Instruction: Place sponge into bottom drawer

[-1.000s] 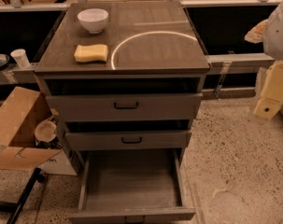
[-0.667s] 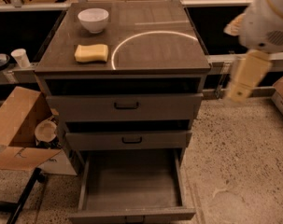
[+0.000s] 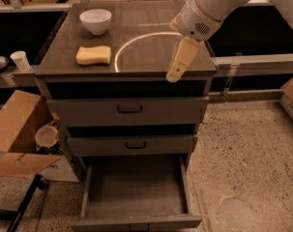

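Note:
The pale-yellow sponge (image 3: pixel 94 55) lies on the left front of the cabinet top (image 3: pixel 146 52), just in front of the white bowl (image 3: pixel 95 21). The bottom drawer (image 3: pixel 136 185) is pulled out and open, and its flat grey floor is bare. My gripper (image 3: pixel 177 66) hangs from the white arm over the right front part of the cabinet top, well to the right of the sponge and above it. It holds nothing that I can see.
The two upper drawers (image 3: pixel 129 110) are shut or nearly shut. An open cardboard box (image 3: pixel 15 129) stands on the floor at the left of the cabinet. A paper cup (image 3: pixel 21 60) sits on a ledge at far left. Speckled floor lies to the right.
The arm has swung in from the right edge of the view to over the cabinet top's right front. The sponge, bowl and drawers have not moved.

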Motion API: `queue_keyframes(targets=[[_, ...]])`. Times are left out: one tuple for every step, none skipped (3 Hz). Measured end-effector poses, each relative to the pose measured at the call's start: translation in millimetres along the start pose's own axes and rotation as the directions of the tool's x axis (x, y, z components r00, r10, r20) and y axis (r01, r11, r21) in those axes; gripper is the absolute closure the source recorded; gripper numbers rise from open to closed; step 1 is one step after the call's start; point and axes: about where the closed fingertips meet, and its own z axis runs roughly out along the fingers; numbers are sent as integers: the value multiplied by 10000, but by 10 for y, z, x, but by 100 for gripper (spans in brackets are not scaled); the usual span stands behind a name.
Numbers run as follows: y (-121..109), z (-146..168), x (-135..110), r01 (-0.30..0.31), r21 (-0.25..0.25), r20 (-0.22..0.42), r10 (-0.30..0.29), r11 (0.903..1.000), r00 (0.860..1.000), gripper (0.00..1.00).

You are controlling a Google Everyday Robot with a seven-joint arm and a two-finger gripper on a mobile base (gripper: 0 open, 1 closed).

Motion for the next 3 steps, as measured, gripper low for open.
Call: queue_keyframes(targets=[[-41, 48, -27, 20, -39, 64, -20, 10000, 10000, 0], [-283, 343, -186, 141, -279, 454, -128, 9995, 9989, 0], [-583, 667, -485, 341, -504, 1000, -289, 9981, 9946, 0]])
